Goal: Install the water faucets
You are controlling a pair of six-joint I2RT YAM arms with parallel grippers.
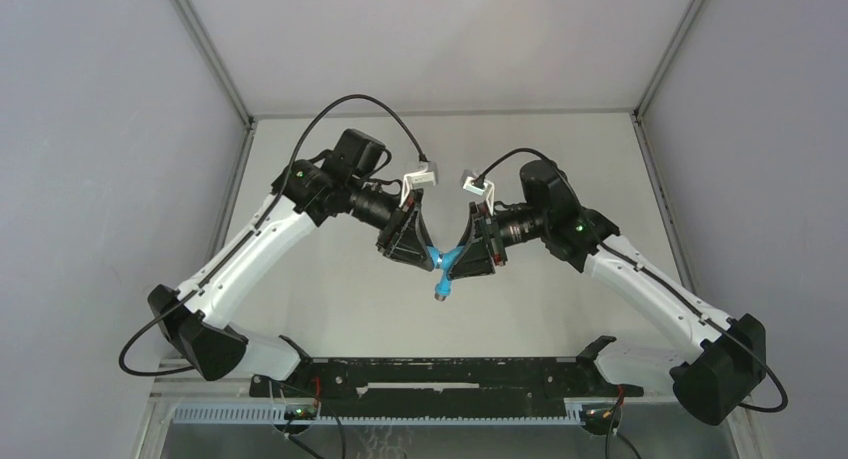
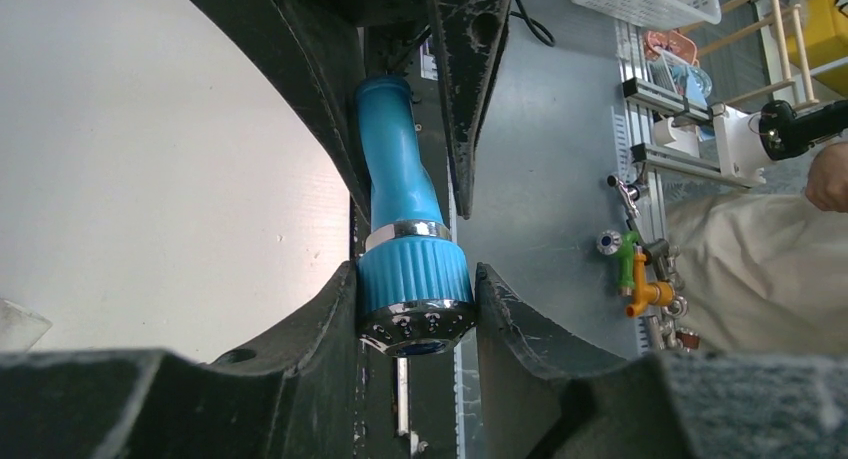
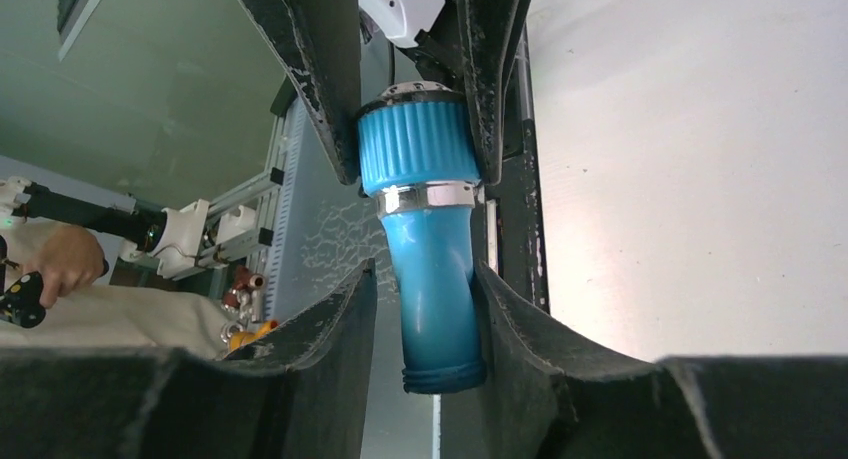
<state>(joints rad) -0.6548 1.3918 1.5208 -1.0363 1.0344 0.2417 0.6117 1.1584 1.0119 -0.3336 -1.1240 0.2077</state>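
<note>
**Blue faucet between both grippers, mid-bench**

Count first: you have one water faucet [image 1: 440, 265] in play, bright blue, held over the middle of the bench [image 1: 330, 309], about midway between its left and right edges. Its dark tip points toward the near edge. On the body you can make out one ribbed collar [image 2: 415, 274], one chrome ring [image 2: 405, 232] above it, and one chrome perforated head [image 2: 418, 324].

Left gripper [image 1: 428, 253]: clamped on the ribbed collar, both fingers [image 2: 320, 319] pressed against its sides.

Right gripper [image 1: 453, 269]: jaws drawn in around the smooth tube [image 3: 435, 299] at the other end. One finger [image 3: 520, 319] touches it; a thin gap shows on the other side. You cannot tell from these views whether it is truly gripping.

Pose: left arm [image 1: 250, 244] and right arm [image 1: 650, 284] both reach inward from the near corners, elbows out, wrists angled toward each other so the two grippers meet in a V at the faucet.

Beyond the near edge, the left wrist view shows one green tap [image 2: 628, 254] and one orange tap [image 2: 645, 294] beside a rail. A person's hand [image 3: 65, 264] grips a black handle there.
</note>
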